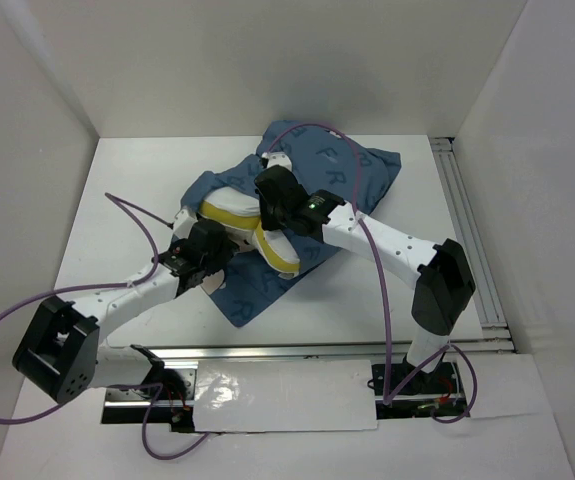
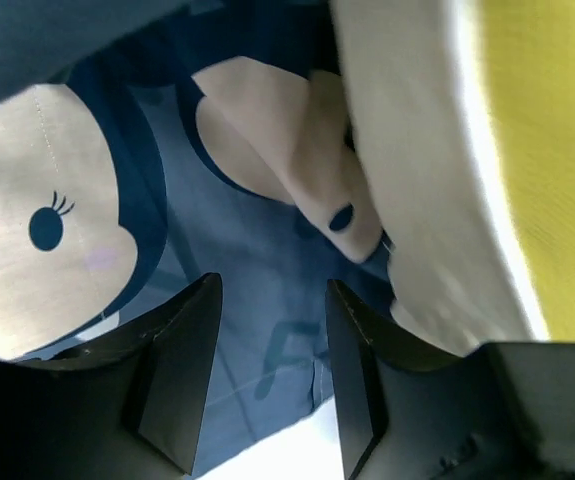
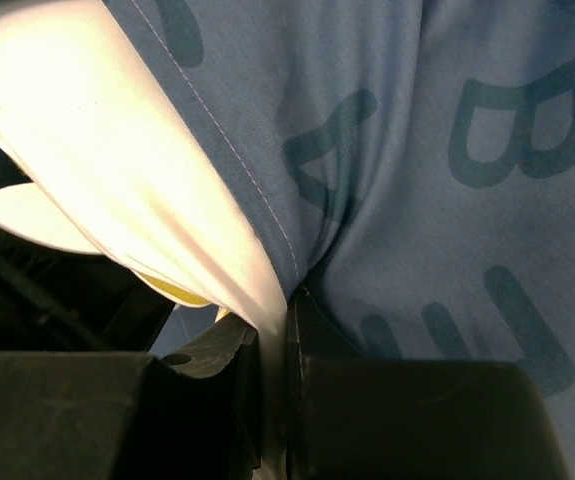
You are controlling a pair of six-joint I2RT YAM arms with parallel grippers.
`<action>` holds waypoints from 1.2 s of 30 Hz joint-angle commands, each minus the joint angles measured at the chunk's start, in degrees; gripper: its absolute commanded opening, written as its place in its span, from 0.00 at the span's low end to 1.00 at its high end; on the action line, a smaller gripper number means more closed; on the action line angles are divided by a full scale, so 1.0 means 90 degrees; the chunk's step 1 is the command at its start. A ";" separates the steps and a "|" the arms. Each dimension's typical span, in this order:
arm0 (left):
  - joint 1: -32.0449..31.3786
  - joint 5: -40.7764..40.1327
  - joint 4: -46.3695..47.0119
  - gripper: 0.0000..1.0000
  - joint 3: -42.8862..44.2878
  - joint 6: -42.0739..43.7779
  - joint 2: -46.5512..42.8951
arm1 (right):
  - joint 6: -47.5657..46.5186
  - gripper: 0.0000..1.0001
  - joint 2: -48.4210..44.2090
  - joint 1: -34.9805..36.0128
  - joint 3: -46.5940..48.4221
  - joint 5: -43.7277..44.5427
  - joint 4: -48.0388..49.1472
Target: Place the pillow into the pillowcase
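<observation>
The dusty-blue pillowcase lies crumpled at the table's middle. The white pillow, its yellow band showing, lies on its left part, folded between both grippers. My right gripper is shut on a fold of the white pillow, right beside the pillowcase's stitched hem; its fingertips pinch the white cloth. My left gripper is open and empty, hovering over the pillowcase near its front edge, with a mouse face to the left and the pillow to the right.
White walls enclose the table on the left, back and right. A metal rail runs along the right side. The purple cables loop above both arms. The mounting rail lies at the near edge.
</observation>
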 commanded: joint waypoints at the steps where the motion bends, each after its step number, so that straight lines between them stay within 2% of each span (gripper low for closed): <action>1: -0.0012 -0.0511 0.0276 0.58 0.0268 -0.0491 0.0321 | 0.0197 0.00 -0.0235 0.0018 0.0466 0.0018 0.0687; 3: -0.0012 -0.0511 0.0411 0.54 0.0211 -0.0570 0.0536 | 0.0197 0.00 -0.0235 0.0018 0.0466 0.0018 0.0746; 5: -0.0012 -0.0511 0.1316 0.52 -0.0023 -0.0435 0.0672 | 0.0197 0.00 -0.0293 0.0018 0.0466 -0.0128 0.0746; 10: -0.0012 -0.0511 0.1838 0.45 -0.0024 -0.0375 0.1005 | 0.0197 0.00 -0.0294 0.0018 0.0466 -0.0351 0.0746; 15: -0.0012 -0.0579 0.2726 0.41 -0.0258 -0.0277 0.1006 | 0.0197 0.00 -0.0352 0.0018 0.0466 -0.0479 0.0746; 19: -0.0012 -0.0707 0.2310 0.41 -0.0006 -0.0219 0.1249 | 0.0197 0.00 -0.0411 -0.0041 0.0534 -0.0480 0.0687; 23: -0.0012 -0.0638 0.1820 0.46 0.0307 -0.0140 0.1445 | 0.0139 0.00 -0.0411 -0.0041 0.0681 -0.0548 0.0629; 24: -0.0012 -0.0580 0.1819 0.54 0.0250 -0.0140 0.1445 | 0.0138 0.00 -0.0411 -0.0041 0.0681 -0.0548 0.0629; 28: -0.0012 -0.0580 0.2033 0.70 0.0171 -0.0072 0.1513 | 0.0138 0.00 -0.0411 -0.0041 0.0739 -0.0704 0.0629; 31: -0.0012 -0.0580 0.2208 0.69 0.0229 -0.0072 0.1640 | 0.0138 0.00 -0.0411 -0.0041 0.0740 -0.0889 0.0629; 32: -0.0012 -0.0580 0.2209 0.63 0.0230 -0.0072 0.1640 | 0.0138 0.00 -0.0411 -0.0041 0.0740 -0.0890 0.0629; 36: -0.0012 -0.0580 0.2579 0.58 0.0405 -0.0072 0.1874 | 0.0138 0.00 -0.0352 -0.0041 0.0740 -0.0958 0.0570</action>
